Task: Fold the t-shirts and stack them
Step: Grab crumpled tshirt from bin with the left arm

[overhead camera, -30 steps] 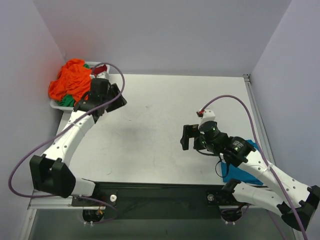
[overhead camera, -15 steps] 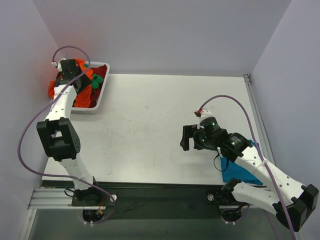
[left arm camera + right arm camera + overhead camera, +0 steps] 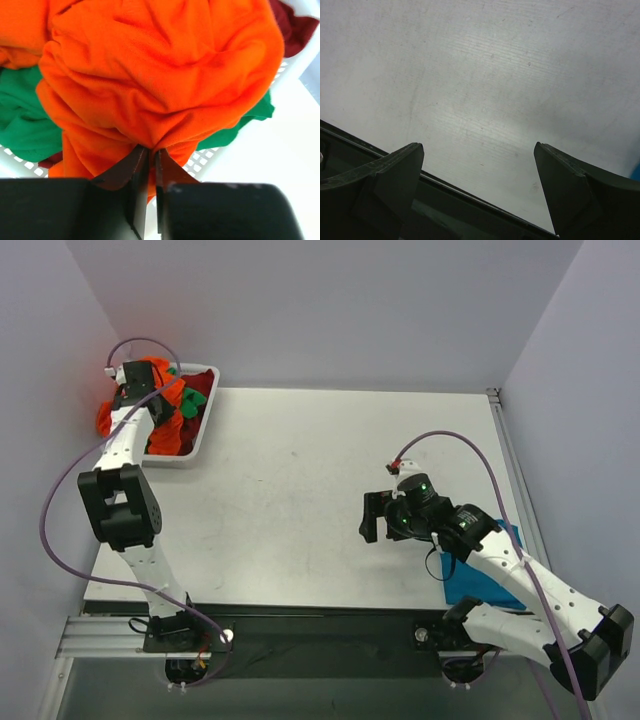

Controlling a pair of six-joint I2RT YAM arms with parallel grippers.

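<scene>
The bright orange t-shirt (image 3: 150, 75) lies bunched on top of the pile in the white tray (image 3: 196, 446) at the far left corner. My left gripper (image 3: 150, 148) is shut on a fold of it, and in the top view that gripper (image 3: 135, 388) hangs over the tray. A green t-shirt (image 3: 25, 120) and a dark red t-shirt (image 3: 295, 25) lie under the orange one. The teal blue t-shirt (image 3: 482, 578) rests folded near the front right edge, partly hidden by the right arm. My right gripper (image 3: 378, 517) hovers open over bare table with nothing between its fingers.
The tray's perforated rim (image 3: 300, 55) sits just right of the orange bundle. Walls close in the table on the left, back and right. A dark rail (image 3: 470, 200) runs along the table's near edge below the right gripper (image 3: 477, 147).
The left arm swung from beside the tray to above it and its gripper closed on the orange t-shirt. The right arm has barely shifted.
</scene>
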